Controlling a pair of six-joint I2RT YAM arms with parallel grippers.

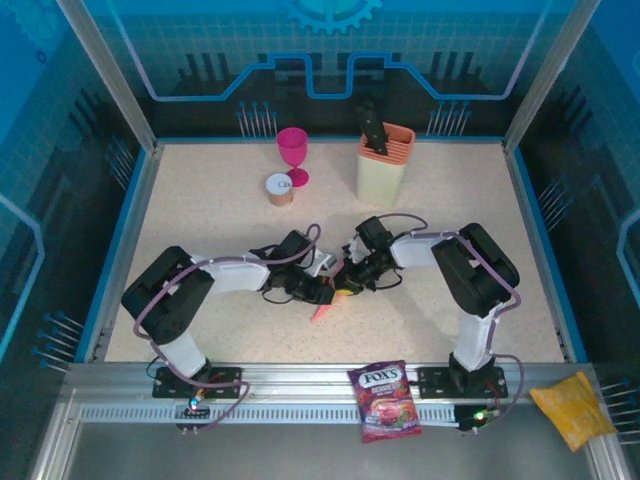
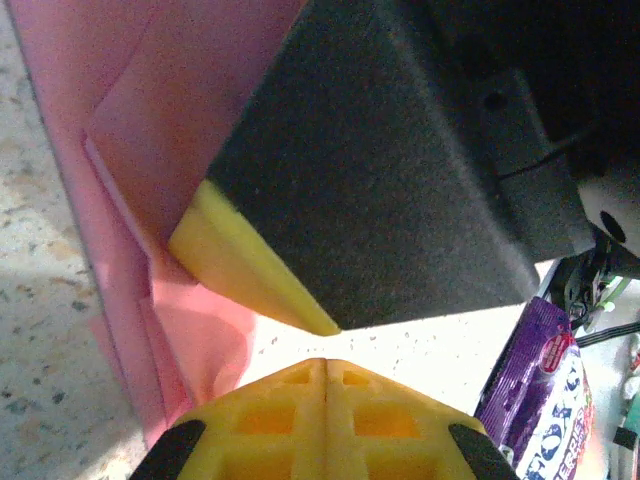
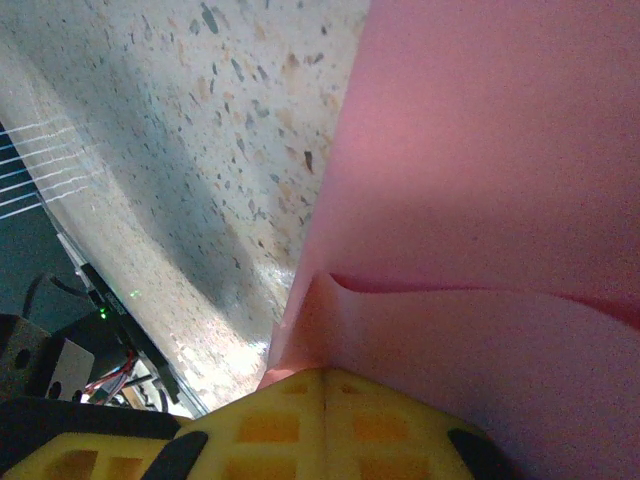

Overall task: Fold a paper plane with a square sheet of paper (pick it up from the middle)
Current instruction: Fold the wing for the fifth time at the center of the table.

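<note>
Paper, one folded pink sheet (image 2: 140,150), lies between two shut claws: right gripper (image 3: 322,372) pinching its edge, left gripper (image 2: 325,365) pressed together beside it.

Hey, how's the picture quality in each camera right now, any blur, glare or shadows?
Top external: sharp, evenly lit, blue-tinted walls. Left wrist: the salmon-pink paper sheet is soft from closeness; the speckled table blows out white near the bottom middle. Right wrist: paper slightly blurred, a dark shadow band across the table, a glare patch beside it.
</note>
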